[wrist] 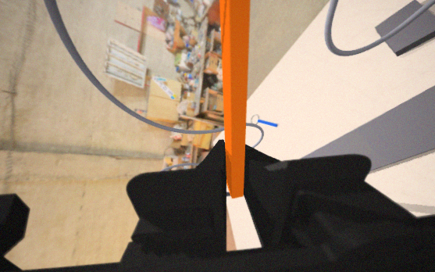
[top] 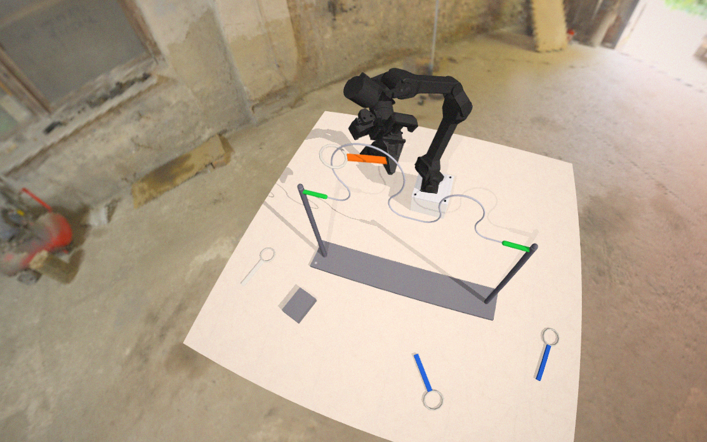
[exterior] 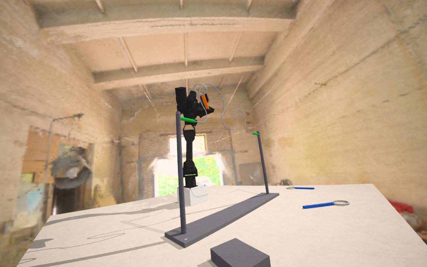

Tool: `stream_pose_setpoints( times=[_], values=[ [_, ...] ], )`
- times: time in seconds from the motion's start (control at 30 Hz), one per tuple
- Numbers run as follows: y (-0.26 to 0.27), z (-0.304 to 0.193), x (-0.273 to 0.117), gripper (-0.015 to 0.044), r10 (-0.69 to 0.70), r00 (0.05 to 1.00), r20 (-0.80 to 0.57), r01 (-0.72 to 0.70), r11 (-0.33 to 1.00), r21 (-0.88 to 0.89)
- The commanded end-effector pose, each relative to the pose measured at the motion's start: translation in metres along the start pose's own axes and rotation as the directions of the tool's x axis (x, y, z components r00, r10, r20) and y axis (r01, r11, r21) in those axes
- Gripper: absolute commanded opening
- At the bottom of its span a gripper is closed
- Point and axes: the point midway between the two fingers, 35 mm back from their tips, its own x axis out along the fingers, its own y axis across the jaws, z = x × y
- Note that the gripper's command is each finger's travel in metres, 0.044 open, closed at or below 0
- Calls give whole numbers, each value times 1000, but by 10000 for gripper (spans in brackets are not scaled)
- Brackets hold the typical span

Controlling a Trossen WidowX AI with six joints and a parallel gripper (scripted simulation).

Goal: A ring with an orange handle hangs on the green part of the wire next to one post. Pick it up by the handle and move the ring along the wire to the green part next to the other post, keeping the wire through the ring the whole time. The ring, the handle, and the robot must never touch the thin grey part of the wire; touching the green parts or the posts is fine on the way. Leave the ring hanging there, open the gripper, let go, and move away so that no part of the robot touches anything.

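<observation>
My gripper is shut on the orange handle, near its end away from the ring. The pale ring is around the grey wire on the left side of the tall arch in the top view. I cannot tell whether ring and wire touch. The grey wire also crosses behind the handle in the wrist view. The left green part meets its post; the right green part meets the other post.
The posts stand on a long grey base. A grey block lies in front. Two blue-handled rings and a white-handled ring lie on the table. The robot's white base box stands behind the wire.
</observation>
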Motion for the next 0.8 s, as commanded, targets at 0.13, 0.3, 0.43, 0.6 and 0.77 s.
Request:
stream_pose_setpoints(
  times=[0.13, 0.3, 0.43, 0.6, 0.77],
  values=[
    [0, 2, -1, -150, -39, 999, 15, 41, 996, -77],
    [-2, 2, -1, -150, -63, 998, 24, 66, 991, -118],
    [-3, 2, 0, -150, -80, 996, 30, 83, 986, -147],
    [-4, 2, 0, -150, -98, 994, 38, 103, 979, -178],
    [-5, 2, 0, -150, -116, 992, 46, 123, 970, -210]
  ],
)
